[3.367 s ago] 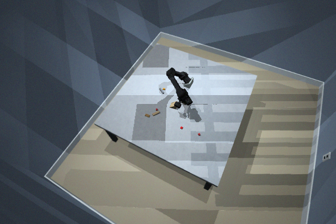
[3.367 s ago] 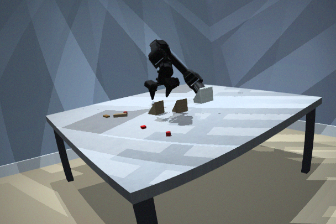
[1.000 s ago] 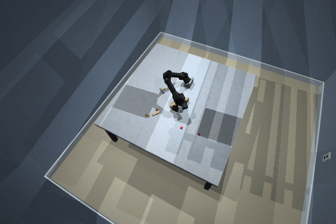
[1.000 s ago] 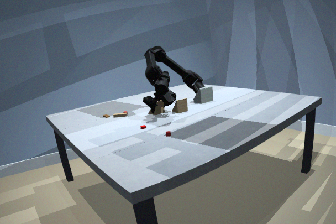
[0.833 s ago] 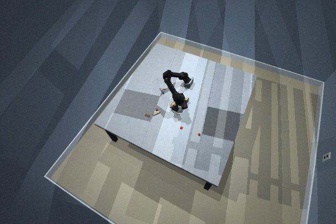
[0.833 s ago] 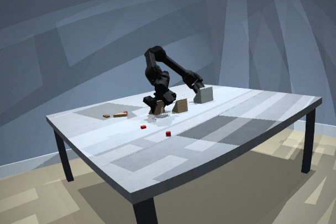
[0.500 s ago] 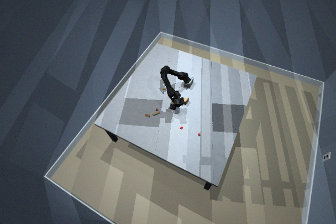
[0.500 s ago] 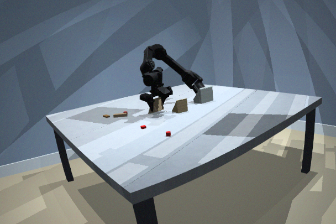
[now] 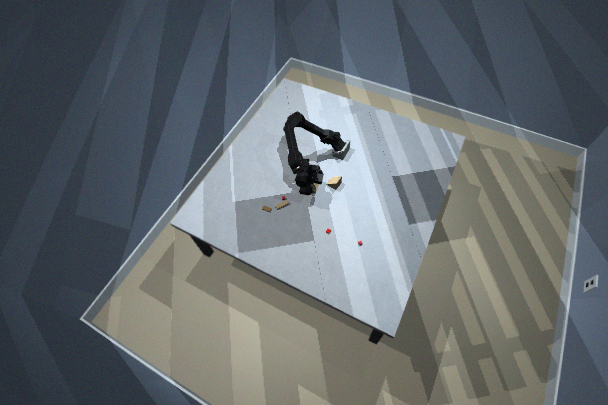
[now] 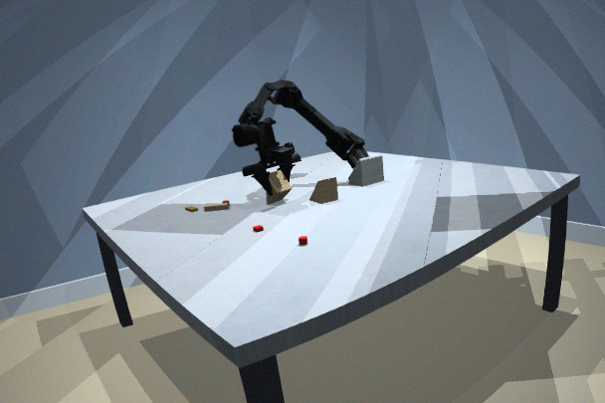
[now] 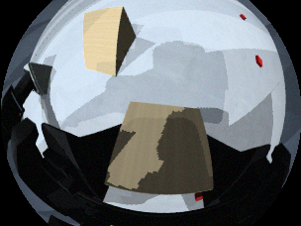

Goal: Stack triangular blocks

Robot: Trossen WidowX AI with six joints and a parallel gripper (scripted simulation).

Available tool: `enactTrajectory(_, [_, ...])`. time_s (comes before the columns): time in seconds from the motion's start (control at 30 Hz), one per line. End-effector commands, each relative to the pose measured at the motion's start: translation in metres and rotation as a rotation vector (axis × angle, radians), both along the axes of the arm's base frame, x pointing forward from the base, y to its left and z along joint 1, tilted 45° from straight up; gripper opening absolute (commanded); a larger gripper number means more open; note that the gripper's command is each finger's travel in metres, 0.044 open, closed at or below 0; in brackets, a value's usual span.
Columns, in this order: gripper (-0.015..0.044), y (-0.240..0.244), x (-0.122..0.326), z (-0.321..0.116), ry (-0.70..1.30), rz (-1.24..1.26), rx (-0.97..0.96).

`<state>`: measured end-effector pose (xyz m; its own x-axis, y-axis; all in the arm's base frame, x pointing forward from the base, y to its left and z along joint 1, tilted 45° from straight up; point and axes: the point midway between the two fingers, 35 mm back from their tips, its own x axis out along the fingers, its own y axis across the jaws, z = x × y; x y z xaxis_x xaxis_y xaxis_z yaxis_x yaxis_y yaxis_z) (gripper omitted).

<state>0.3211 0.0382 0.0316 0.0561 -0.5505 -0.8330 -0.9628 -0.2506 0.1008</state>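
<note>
My gripper [image 9: 315, 186] [image 10: 279, 185] [image 11: 161, 131] is shut on one wooden triangular block [image 9: 315, 188] [image 10: 280, 182] [image 11: 141, 149]. The held block is tilted and appears a little above the table; its lower edge is hard to judge. The other triangular block [image 9: 334, 181] [image 10: 326, 190] [image 11: 101, 42] stands on the table, apart from the held one, to its right in the top and exterior views. Its pale sloped face and dark triangular end show in the wrist view. The fingers partly hide the held block in the top and exterior views.
Small red cubes [image 9: 328, 231] [image 9: 360, 243] [image 10: 258, 228] [image 10: 302, 241] [image 11: 258, 60] lie on the table. Another red cube [image 9: 283, 197] [image 10: 226, 202] lies near two thin wooden pieces [image 9: 266, 208] [image 9: 282, 205] [image 10: 191, 208] [image 10: 216, 207]. A grey wedge-shaped block [image 9: 343, 151] [image 10: 369, 171] stands beside the arm's far end.
</note>
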Motion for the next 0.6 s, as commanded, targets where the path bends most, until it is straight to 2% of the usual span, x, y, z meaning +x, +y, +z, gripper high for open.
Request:
enactTrajectory(0.0, [0.0, -0.003, 0.002, 0.009, 0.02, -0.006, 0.104])
enactTrajectory(0.57, [0.0, -0.024, 0.009, 0.032, 0.13, -0.047, 0.529])
